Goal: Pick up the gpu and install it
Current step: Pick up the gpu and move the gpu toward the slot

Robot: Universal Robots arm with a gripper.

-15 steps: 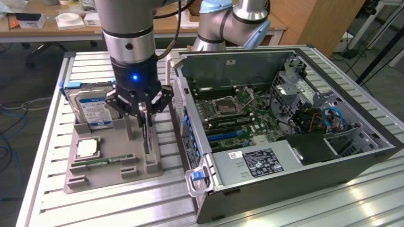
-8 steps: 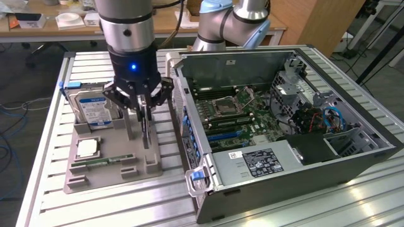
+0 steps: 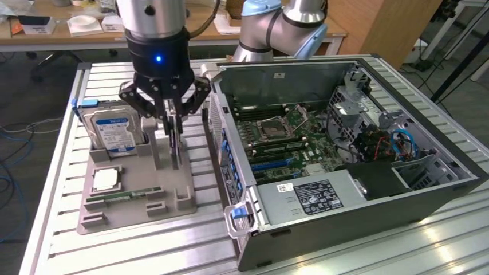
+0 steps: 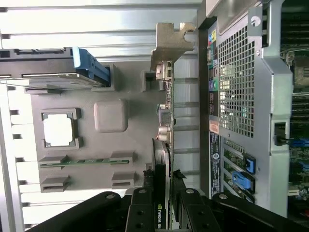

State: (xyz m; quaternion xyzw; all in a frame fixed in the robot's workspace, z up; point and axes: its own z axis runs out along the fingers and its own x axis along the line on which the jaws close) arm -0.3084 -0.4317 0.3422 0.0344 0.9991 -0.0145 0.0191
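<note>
We see the pincer [image 3: 173,127] half closed, pinching the graphics card [image 3: 176,150]. The card hangs on edge above the grey tray [image 3: 137,200], on the exterior view's left of the open computer case [image 3: 344,229]. We judge a straight, untilted lift best. The wrist view adds the card's silver bracket [image 4: 171,41].

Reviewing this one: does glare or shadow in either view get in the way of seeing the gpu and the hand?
Exterior view: glare streaks the table toward that view's lower right; the gpu is dark and edge-on under the hand, yet distinguishable. Wrist view: the table slats wash out to white, the processor chip is blown out, the hand reads near-black around the gpu.
</note>
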